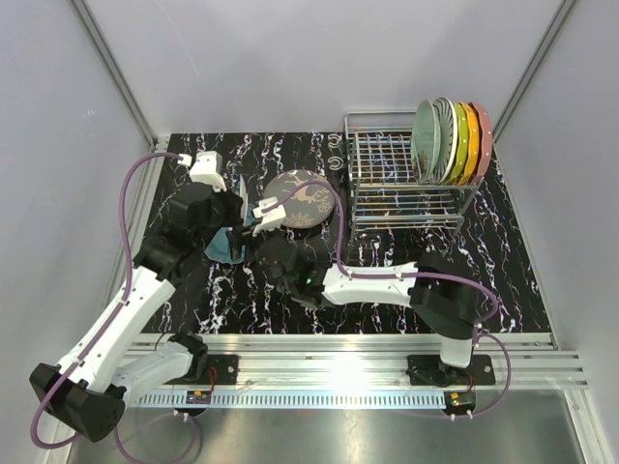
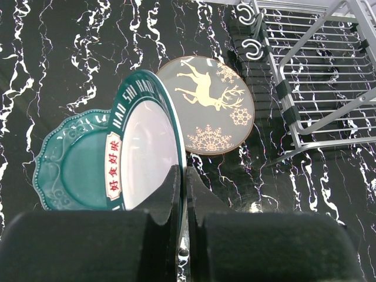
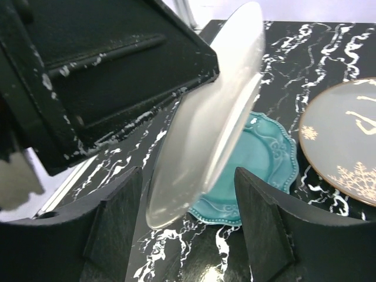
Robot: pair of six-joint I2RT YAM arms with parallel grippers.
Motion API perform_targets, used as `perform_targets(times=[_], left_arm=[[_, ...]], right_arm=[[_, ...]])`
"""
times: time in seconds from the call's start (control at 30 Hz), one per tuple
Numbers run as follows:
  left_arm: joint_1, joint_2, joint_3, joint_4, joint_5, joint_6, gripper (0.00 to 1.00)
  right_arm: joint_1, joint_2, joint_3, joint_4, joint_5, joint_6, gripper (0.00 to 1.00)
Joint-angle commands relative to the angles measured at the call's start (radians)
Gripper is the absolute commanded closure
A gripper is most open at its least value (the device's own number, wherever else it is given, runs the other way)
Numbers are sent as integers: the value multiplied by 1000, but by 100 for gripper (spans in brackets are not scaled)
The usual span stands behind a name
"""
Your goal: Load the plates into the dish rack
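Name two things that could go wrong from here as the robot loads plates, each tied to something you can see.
1. The left gripper pinches the green-rimmed plate only at its rim, tilted on edge; it might slip and strike the teal plate lying below it.
2. The right gripper stands open around that same plate; closing off-centre during a handover could twist or drop it.

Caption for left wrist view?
Left gripper pinches the green-rimmed plate by its rim, over the teal plate; deer plate and dish rack beyond.
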Motion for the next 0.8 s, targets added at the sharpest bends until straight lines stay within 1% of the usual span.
perform_targets(times=[0.0, 0.13, 0.17, 0.23, 0.37, 0.43, 0.47, 0.57, 0.6, 0.77], left_arm=[[0, -29, 2, 108, 18, -5, 100], [0, -34, -3, 113, 18, -15, 100], [0, -37, -6, 114, 18, -19, 100], [-1, -37, -6, 113, 10, -27, 100], [2, -43, -8, 99, -53, -41, 100], [3, -49, -11, 96, -68, -48, 100], [5, -49, -12, 94, -77, -50, 100], [8, -46, -12, 94, -76, -53, 100], [8, -43, -12, 94, -74, -55, 100], [14, -25, -6, 90, -55, -56, 100]], right_arm=[[-4, 16, 24, 42, 148, 16, 30], [-4, 35, 21, 67, 160, -12, 36], [-4, 38, 23, 73, 158, -19, 39], [-4, 44, 21, 84, 160, -27, 43], [-4, 44, 0, 130, 155, -33, 50], [-5, 42, -11, 140, 148, -36, 57], [-5, 42, -14, 154, 145, -41, 64], [-4, 41, -19, 162, 140, -55, 71], [-4, 39, -19, 163, 140, -58, 77], [1, 33, -19, 176, 151, -94, 85]])
